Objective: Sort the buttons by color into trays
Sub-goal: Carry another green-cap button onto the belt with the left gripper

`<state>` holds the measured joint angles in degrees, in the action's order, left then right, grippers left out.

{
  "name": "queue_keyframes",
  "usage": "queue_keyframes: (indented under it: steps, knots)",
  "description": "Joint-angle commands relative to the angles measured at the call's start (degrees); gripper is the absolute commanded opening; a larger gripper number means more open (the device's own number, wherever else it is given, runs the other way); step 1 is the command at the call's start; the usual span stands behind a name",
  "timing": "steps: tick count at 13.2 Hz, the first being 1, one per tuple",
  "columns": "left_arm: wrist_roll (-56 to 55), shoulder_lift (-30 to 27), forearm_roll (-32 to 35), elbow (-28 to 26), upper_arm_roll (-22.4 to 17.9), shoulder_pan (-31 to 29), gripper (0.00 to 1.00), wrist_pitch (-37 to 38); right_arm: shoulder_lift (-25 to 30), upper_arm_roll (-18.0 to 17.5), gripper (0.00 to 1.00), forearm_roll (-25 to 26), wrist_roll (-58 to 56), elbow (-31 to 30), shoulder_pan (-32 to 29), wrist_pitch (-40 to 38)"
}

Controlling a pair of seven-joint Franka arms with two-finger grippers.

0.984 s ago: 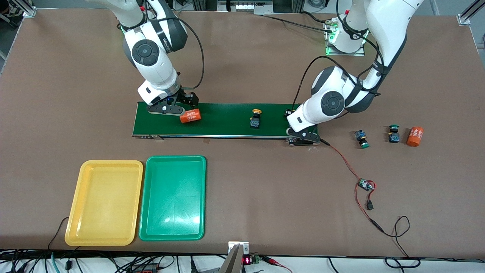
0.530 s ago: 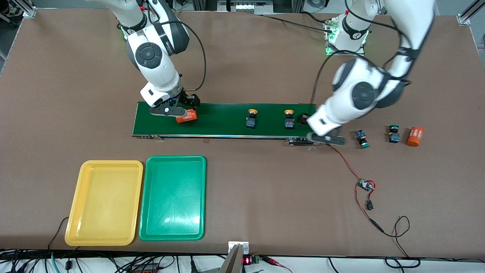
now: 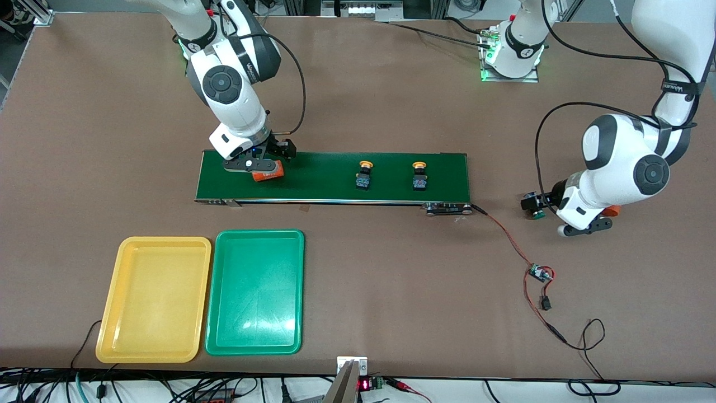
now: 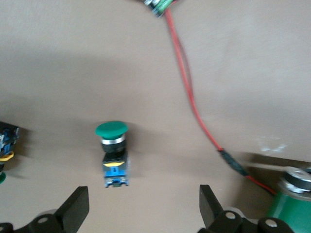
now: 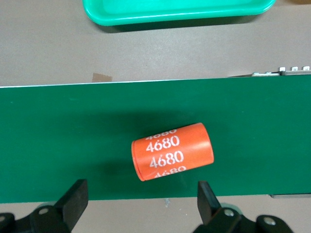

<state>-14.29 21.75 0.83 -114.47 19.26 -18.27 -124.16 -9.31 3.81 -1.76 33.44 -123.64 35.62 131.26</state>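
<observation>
My left gripper [image 4: 142, 204] hangs spread wide and empty over bare table past the conveyor belt [image 3: 330, 182], at the left arm's end. In the left wrist view a green button [image 4: 112, 153] lies on its side mid-frame, ahead of my fingertips and touching neither. In the front view my own hand hides that button only partly. A second green button [image 3: 534, 205] is hidden by the arm there, and the left wrist view cuts it off at the frame's edge. Of the orange cylinder on the table [image 3: 613, 210] only a sliver shows past my wrist. A red wire [image 4: 187, 92] crosses the upper part of the left wrist view, and its small board is clipped by the top edge.

My right gripper [image 5: 141, 194] is also fully spread, over the belt's end nearest the right arm. The orange cylinder on the belt [image 5: 172, 158], printed 4680, lies between the lines of my two fingers without contact. From the front my hand covers half of it.

Two yellow buttons [image 3: 363, 174] [image 3: 419, 174] lie on their sides mid-belt, well apart from both grippers.

The yellow tray [image 3: 162, 240] and the green tray [image 3: 257, 233] sit side by side low in the front view, nearer the camera than the belt, nothing in them. The right wrist view shows only one rim of the green tray.
</observation>
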Motion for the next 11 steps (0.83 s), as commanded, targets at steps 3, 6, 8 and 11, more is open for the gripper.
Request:
queue_keyframes:
  steps: [3,6,8,11]
  knots:
    - [-0.8,4.4,1.8,-3.2,0.1,-0.7,1.00,-2.0,-1.1,0.2,1.00,-0.3,0.1,1.8,0.7,0.0]
    - [-0.9,5.6,1.8,-3.1,-1.0,-1.2,1.00,-2.8,-3.8,0.1,1.00,-0.5,3.1,5.0,2.0,-0.2]
    - [-0.9,6.5,1.9,-3.1,-1.5,-1.2,1.00,-4.4,-5.0,0.1,1.00,-0.6,4.8,6.6,2.4,0.0]
    - [-1.0,8.0,2.7,-3.1,-2.1,-1.2,1.00,-6.7,-5.2,0.1,1.00,-0.7,4.8,6.6,2.1,0.0]
